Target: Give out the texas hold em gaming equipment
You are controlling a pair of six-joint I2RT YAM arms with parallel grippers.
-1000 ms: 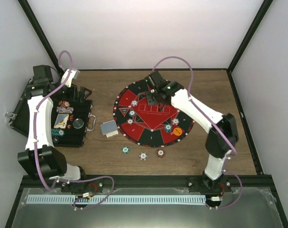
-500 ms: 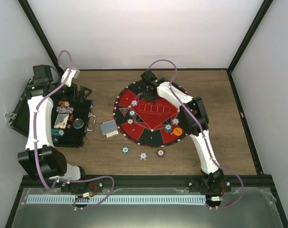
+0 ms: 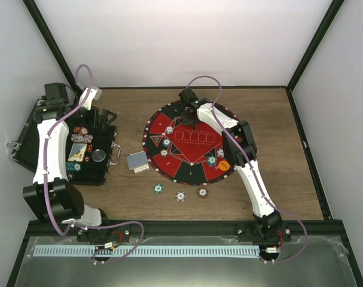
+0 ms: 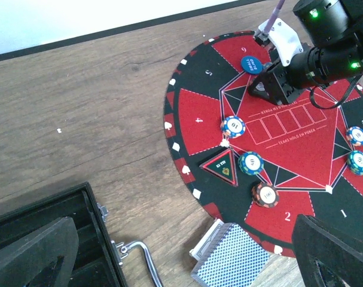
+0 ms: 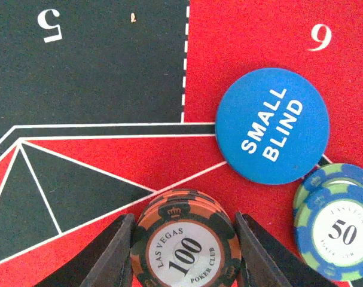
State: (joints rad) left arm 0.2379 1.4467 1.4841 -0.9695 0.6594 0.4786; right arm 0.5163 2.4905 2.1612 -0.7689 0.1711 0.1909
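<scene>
In the right wrist view my right gripper [image 5: 182,230] is shut on a short stack of orange 100 chips [image 5: 185,251], a finger touching each side, low over the red-and-black mat [image 5: 97,78]. A blue SMALL BLIND button [image 5: 272,125] and blue-green 50 chips [image 5: 336,224] lie just beside it. In the top view this gripper [image 3: 190,117] is at the mat's far part. My left gripper [image 3: 103,117] is open and empty above the black case [image 3: 91,167]. The card deck [image 3: 137,162], blue backs up, lies between case and mat.
Chips [image 3: 167,130] and an orange button [image 3: 223,164] lie on the mat [image 3: 193,173]. Three chips [image 3: 180,196] lie on the wood in front of the mat. The open case holds more chips [image 3: 81,130]. Its handle [image 4: 139,257] sticks out toward the deck [image 4: 235,260].
My right gripper has moved from the mat's middle to its far part, near the blue button. The left arm has barely moved.
</scene>
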